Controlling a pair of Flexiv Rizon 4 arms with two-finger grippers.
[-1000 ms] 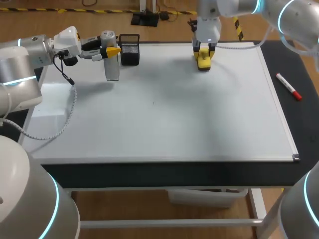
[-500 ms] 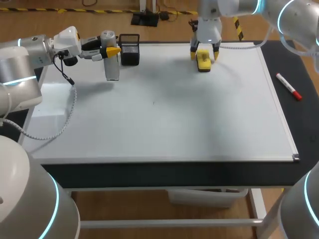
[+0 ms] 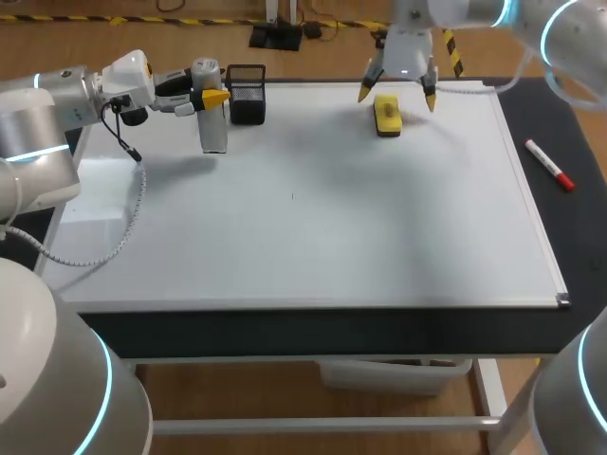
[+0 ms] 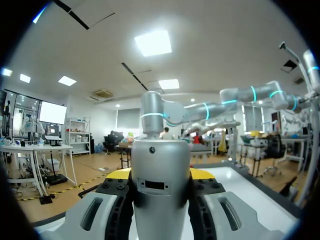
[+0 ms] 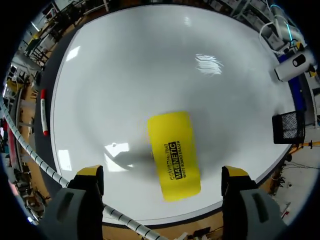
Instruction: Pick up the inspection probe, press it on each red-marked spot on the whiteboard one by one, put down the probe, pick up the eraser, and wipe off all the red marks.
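Note:
The grey cylindrical inspection probe [image 3: 212, 121] hangs upright above the whiteboard's [image 3: 332, 218] far left corner, my left gripper [image 3: 209, 95] shut on its upper part. In the left wrist view the probe [image 4: 161, 200] fills the gap between that gripper's [image 4: 161, 175] fingers. The yellow eraser [image 3: 387, 115] lies flat on the whiteboard near its far edge. My right gripper [image 3: 397, 95] hovers just above it, open wide, fingers apart from it on both sides. In the right wrist view the eraser [image 5: 174, 155] lies under the open gripper [image 5: 162, 173]. I see no red marks on the board.
A black mesh holder [image 3: 247, 93] stands at the board's far edge beside the probe. A red-capped marker [image 3: 550, 165] lies on the dark table to the right of the board. The marker [image 5: 44, 112] and the holder [image 5: 289, 127] also show in the right wrist view.
My right gripper opened off the eraser, left it lying on the board, and lifted a little. The left arm and the probe have not moved.

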